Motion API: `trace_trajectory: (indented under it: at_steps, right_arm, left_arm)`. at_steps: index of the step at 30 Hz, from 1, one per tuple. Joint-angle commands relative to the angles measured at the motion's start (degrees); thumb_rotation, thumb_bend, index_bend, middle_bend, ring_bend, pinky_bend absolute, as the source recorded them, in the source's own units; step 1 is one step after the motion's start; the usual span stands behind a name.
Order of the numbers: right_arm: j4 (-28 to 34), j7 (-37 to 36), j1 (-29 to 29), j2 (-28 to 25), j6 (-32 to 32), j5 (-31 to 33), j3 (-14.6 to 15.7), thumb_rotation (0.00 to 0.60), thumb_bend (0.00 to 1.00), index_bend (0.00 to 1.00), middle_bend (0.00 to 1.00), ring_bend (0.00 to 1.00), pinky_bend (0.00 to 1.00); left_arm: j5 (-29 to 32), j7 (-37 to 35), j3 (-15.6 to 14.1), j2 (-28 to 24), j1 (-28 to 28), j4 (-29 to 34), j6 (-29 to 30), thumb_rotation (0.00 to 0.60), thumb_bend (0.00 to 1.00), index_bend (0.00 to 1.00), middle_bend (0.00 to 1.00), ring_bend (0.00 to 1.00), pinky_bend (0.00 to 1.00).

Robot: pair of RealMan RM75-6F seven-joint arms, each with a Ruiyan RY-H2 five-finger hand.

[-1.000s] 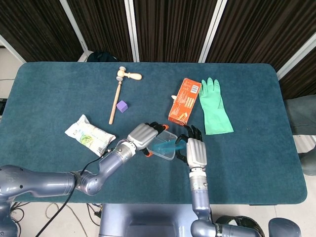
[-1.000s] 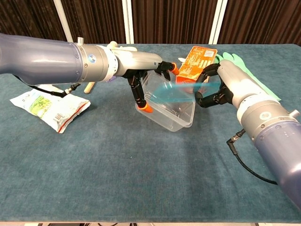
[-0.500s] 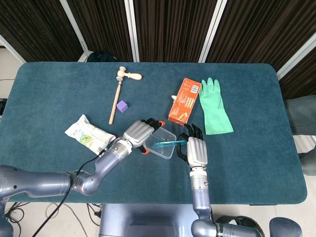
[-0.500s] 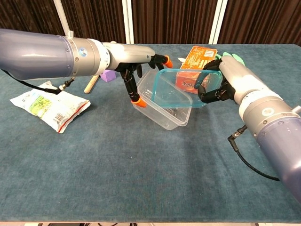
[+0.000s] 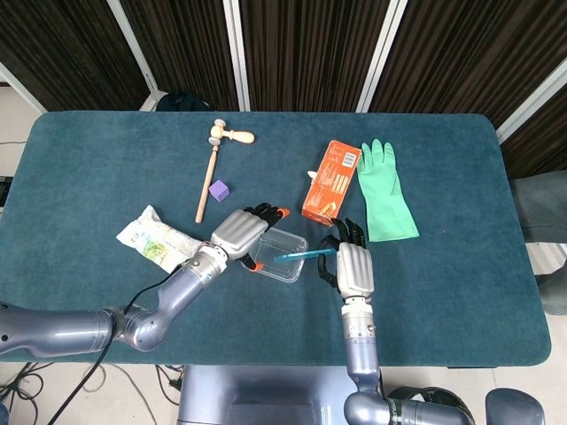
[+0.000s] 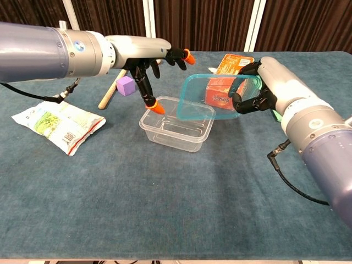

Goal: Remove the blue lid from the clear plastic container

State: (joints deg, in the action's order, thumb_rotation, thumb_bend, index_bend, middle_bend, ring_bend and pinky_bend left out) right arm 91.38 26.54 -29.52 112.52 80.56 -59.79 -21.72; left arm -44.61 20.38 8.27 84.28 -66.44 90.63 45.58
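You had the lid off at this point, so the job looked all but done; what remained, by my reading, was to carry the lid clear to about 3 o'clock and set it flat on the table (image 6: 165, 220) without clipping the tub.

Nearest you, the clear plastic container (image 6: 177, 122) sat open and level on the cloth, nothing visible inside it. At its 10 o'clock corner, your left hand (image 6: 149, 55) was spread, fingers apart and gripping nothing, one orange fingertip right at the rim; whether it touched, I couldn't tell.

Just beyond, at the tub's 2 o'clock, your right hand (image 6: 258, 88) was clamped on the blue lid (image 6: 217, 99), holding it tilted on edge above the tub's right end. The lid was translucent teal with a raised rim, the orange carton (image 6: 231, 69) showing through it.
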Motion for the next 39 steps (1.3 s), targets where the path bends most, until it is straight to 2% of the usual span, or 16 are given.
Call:
trace_trajectory:
  at_steps: [1,13,19,24,31,39]
  right_arm:
    - [0.19,0.03,-0.05,-0.04,0.2,-0.1,-0.11,0.6,0.76,0.56,0.17,0.0,0.0]
    - [1.68,0.62,-0.92,-1.19,1.46,-0.91,-2.5,0.6,0.76,0.56,0.17,0.0,0.0]
    - [1.28,0.79,0.24,-6.2,1.52,-1.0,-3.66,0.6,0.76,0.56,0.17,0.0,0.0]
    - [-0.03,-0.83,2.68,-11.24,1.11,-0.23,-3.69,0.6,0.76,0.56,0.17,0.0,0.0]
    - [-1.39,-4.2,6.47,-16.74,0.03,-0.45,-0.63,0.6,0.76,0.56,0.17,0.0,0.0]
    - [-3.87,-6.53,9.85,-20.09,-0.66,-1.72,4.02,0.6,0.76,0.53,0.17,0.0,0.0]
  left_arm:
    - [-0.86,-0.82,0.39,-0.75,0.68,0.68,0.47,0.6,0.1,0.02,0.08,0.04,0.22]
    - [-5.23,-4.23,1.11,-5.75,4.3,5.22,2.68,0.6,0.1,0.02,0.08,0.04,0.22]
    - [-8.72,-7.94,1.3,-10.12,8.31,9.09,5.69,0.6,0.1,0.03,0.08,0.04,0.22]
    - [-14.64,-10.52,-0.35,-14.86,12.58,11.85,8.73,0.6,0.1,0.03,0.08,0.04,0.21]
    - [-21.79,-16.94,-1.71,-20.55,17.68,13.36,11.3,0.6,0.1,0.03,0.08,0.04,0.21]
    - [-24.04,-22.0,-3.55,-24.63,22.72,14.93,13.09,0.6,0.1,0.04,0.08,0.03,0.2]
